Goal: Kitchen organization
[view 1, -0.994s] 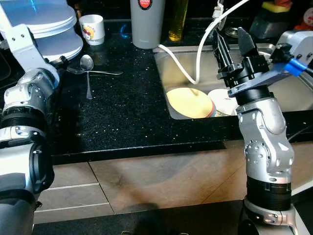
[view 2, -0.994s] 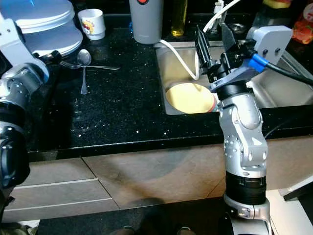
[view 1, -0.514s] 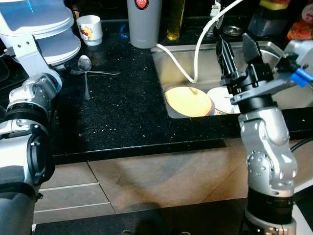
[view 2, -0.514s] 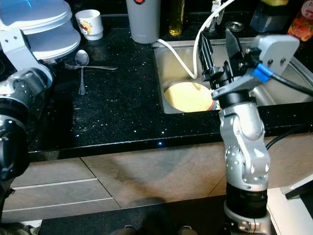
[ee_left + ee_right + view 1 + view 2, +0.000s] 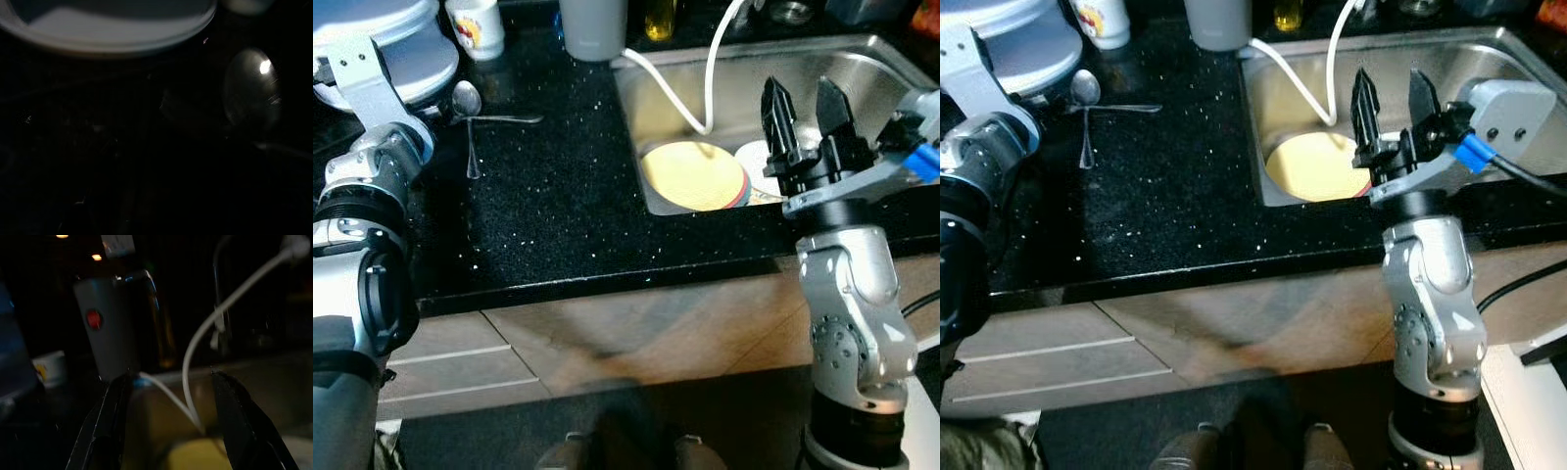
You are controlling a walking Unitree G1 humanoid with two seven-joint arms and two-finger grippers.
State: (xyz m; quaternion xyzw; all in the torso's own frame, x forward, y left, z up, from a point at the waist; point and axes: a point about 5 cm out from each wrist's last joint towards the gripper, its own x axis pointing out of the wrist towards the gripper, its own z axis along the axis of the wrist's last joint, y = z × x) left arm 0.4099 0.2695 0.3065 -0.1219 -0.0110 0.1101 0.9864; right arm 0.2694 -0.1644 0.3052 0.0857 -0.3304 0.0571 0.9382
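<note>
Yellow plate (image 5: 693, 175) in sink (image 5: 862, 73), right gripper (image 5: 806, 96) above, fingers spread, empty

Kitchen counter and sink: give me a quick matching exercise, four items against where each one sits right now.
Items:
1. yellow plate
2. spoon
3. white hose
4. right tool

Places:
A. lying on the black counter
B. raised over the sink's front edge, fingers apart
C. flat on the sink floor
D. hanging down into the sink basin

Pairs: 1-C, 2-A, 3-D, 4-B
</note>
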